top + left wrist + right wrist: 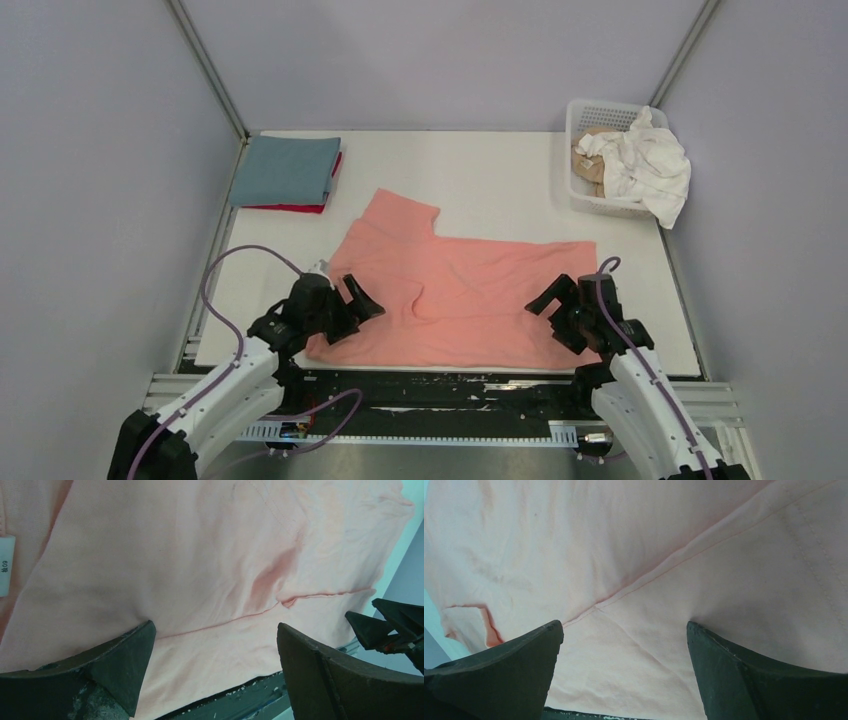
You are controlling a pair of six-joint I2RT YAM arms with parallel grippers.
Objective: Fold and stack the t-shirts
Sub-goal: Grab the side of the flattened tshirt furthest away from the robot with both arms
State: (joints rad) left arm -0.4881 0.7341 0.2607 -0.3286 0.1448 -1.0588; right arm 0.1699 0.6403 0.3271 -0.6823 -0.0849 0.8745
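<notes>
Pink t-shirt (470, 290) lies flat mid-surface (500, 170), its near edge at the front. It's soft, light, limp cotton that will likely sag and crease, so pinch the near-edge corners. Left tool (358, 300) and right tool (548, 312) hover low over those corners, angled inward, jaws spread wide, holding nothing.

The white table (500, 170) bears a spread salmon t-shirt (470, 290), a folded grey-blue-over-red stack (285, 172) and a lattice basket (598, 205).

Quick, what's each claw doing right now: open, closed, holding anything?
Left claw: open, gripping nothing, over the salmon pink t-shirt.
Right claw: open, gripping nothing, over the same shirt.
</notes>
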